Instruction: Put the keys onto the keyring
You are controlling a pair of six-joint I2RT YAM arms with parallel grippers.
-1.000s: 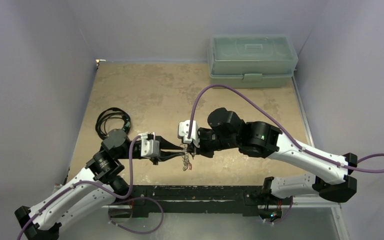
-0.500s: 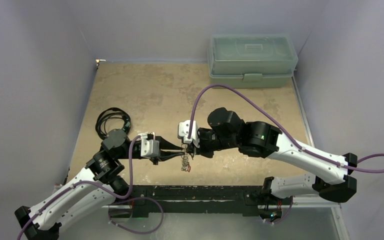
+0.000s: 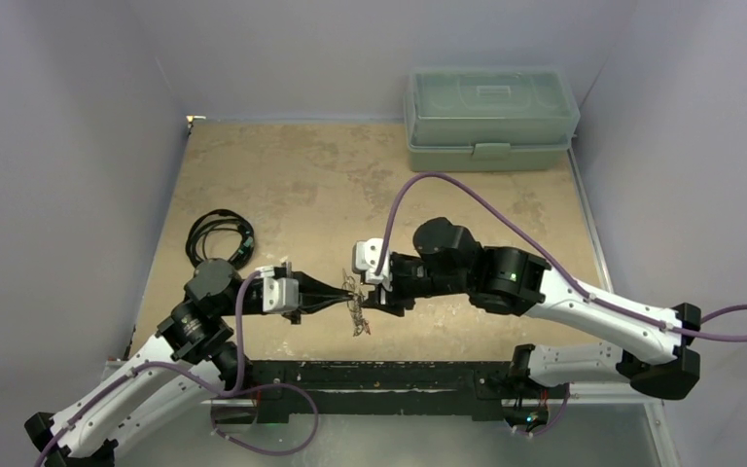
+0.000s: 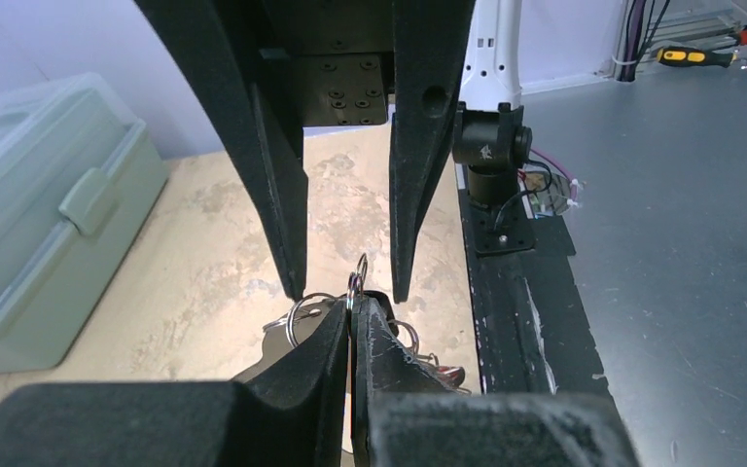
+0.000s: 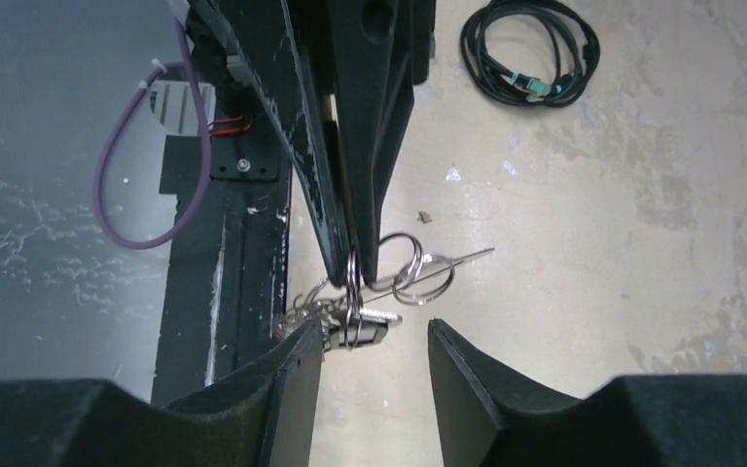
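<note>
My left gripper is shut on a small silvery split ring, held above the table. A bunch of keys and more rings hangs from it. In that bunch I see a red-headed key and a dark-headed key. A flat grey piece, perhaps the keyring plate, shows partly behind my left finger. My right gripper faces the left one and is open. Its fingers stand either side of the ring without touching it.
A green lidded box stands at the table's back right. A black coiled cable lies at the left. The black base rail runs along the near edge, just below the hanging bunch.
My right gripper has opened and let go of the ring, drawing back slightly to the right. The left gripper has closed on the ring and now holds the bunch.
</note>
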